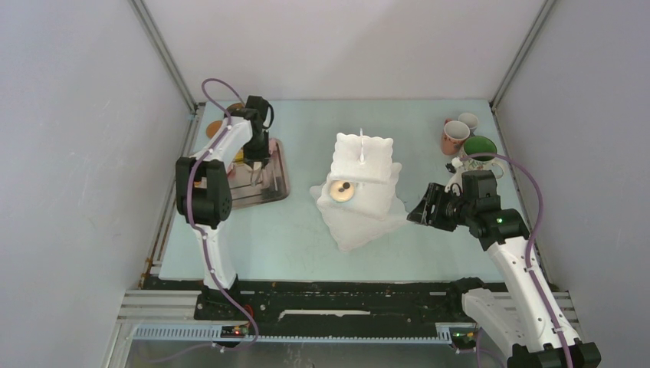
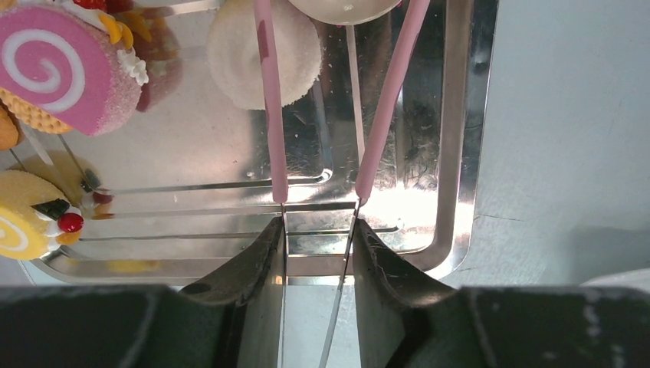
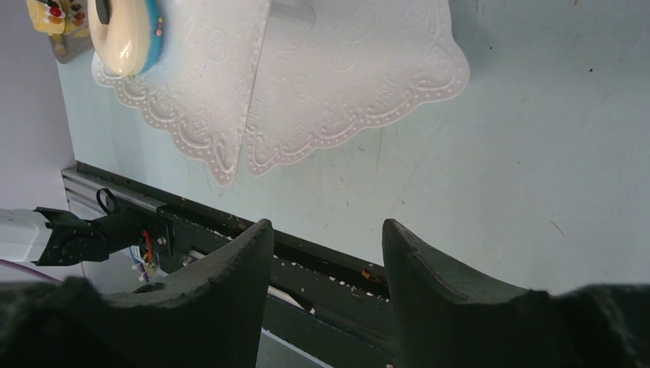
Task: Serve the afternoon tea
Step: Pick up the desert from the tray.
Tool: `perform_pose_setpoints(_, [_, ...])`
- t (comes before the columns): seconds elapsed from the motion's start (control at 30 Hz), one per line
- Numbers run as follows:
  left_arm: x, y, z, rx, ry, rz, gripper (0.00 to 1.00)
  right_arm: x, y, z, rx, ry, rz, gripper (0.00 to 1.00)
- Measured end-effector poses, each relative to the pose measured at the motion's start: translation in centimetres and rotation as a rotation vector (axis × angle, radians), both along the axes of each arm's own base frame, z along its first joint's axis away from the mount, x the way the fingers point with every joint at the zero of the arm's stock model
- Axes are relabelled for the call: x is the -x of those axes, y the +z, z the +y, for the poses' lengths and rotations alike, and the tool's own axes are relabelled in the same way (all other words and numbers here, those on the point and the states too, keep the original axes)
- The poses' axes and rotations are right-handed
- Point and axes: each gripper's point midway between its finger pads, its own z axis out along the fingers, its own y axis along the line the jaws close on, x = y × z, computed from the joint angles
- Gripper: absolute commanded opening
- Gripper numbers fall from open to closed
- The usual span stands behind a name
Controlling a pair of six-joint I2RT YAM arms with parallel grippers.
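Where the pale blue-green tabletop (image 1: 291, 238) meets the white walls (image 1: 345, 46) of its metal-framed enclosure, the white three-tier stand (image 1: 360, 222) occupies the centre with one donut (image 1: 343, 189) on an upper tier, and the pink mug (image 1: 454, 136), small pale mug (image 1: 468, 121) and green-inside mug (image 1: 479, 148) cluster at the far right corner. Left gripper (image 2: 318, 226): clamped on the pink tongs (image 2: 270, 115) above the grey metal tray (image 2: 460, 153) at the left edge, where swirl cakes (image 2: 54, 65) lie. Right gripper (image 3: 326, 230): fingers spread and empty, just right of the stand.

The table (image 1: 299, 249) bears stand (image 1: 366, 224), tray (image 1: 277, 189) and mugs (image 1: 457, 136).
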Motion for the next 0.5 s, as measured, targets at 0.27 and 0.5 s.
perform_pose_setpoints(0.27, [0.7, 1.9, 0.1, 0.006, 0.002, -0.038, 0.18, -0.1, 0.1, 0.0, -0.001, 0.001, -0.006, 0.57])
perform_pose_setpoints(0.5, [3.2, 5.8, 0.3, 0.026, 0.007, -0.112, 0.16, 0.0, 0.2, 0.0, 0.005, 0.013, -0.023, 0.57])
